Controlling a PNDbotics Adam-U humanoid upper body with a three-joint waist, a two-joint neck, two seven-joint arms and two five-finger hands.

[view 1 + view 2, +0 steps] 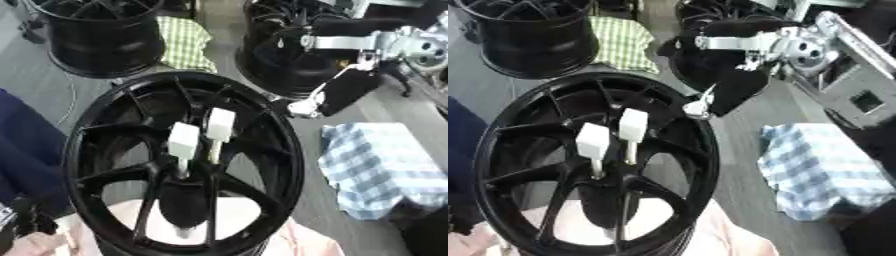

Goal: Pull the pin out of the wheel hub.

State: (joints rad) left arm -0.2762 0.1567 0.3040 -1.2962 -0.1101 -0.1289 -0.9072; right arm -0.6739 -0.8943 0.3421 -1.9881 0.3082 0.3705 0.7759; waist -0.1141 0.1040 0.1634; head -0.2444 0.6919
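Pins with white block heads stand in the wheel hub at frame centre. We see the right hand at upper right, above the rim and touching nothing, its fingers' state unclear. Blue checked cloth lies at right.

The wheel hub before me is glossy black, spokes and rim alike. Two pins stand at its centre, each with a white blocky head on a pale stem. My right hand is black with white fingertips, and the wrist behind it is silver with a white band. Beside the hub lies a blue-and-white checked cloth; farther off, a green-and-white checked cloth lies between two more black wheel hubs. Under the near hub, a pale pink cloth shows. The floor is grey.
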